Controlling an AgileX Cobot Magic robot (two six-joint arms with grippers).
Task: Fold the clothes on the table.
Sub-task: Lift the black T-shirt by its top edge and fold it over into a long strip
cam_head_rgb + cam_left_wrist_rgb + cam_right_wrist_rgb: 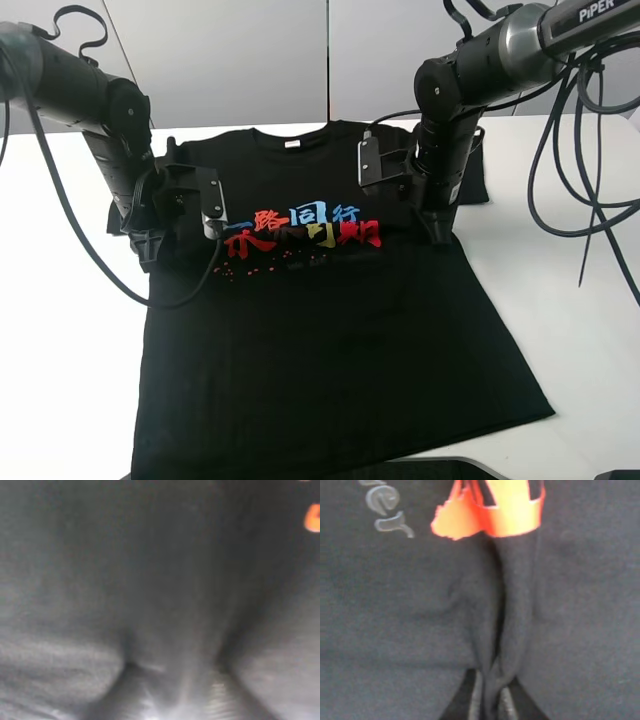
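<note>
A: White table (560, 300), grey wall panels (250, 60) behind it. Item 1: black T-shirt (330, 340), 1 piece, lying flat and face up, collar pointing to the far edge, hem toward the near edge, right sleeve spreading toward the right edge. It is not yet showing any fold.

B: And the tools, item 2?

A: Right gripper (440, 232) is standing just to the right of the printed characters (300, 235), jaws closed down on a thin ridge of cloth (507, 630) with red print riding on it. Left gripper (150, 255) is pressing on the shirt's left side, level with the print. Cloth is standing up between its jaws, but that wrist view is blurring badly, so I cannot tell whether it is clamping.

B: Hazards to be entering?

A: 3.
- Hazard 1: the right pinch is looking shallow and may be taking only the top layer, so a lift would be peeling front from back and skewing the fold.
- Hazard 2: if the left side is not gripping, 1 side would be going up alone and dragging the shirt across the table.
- Hazard 3: the left arm's cable (108, 265) is looping down by the shirt's left edge and could be snagging or rucking it.
</note>
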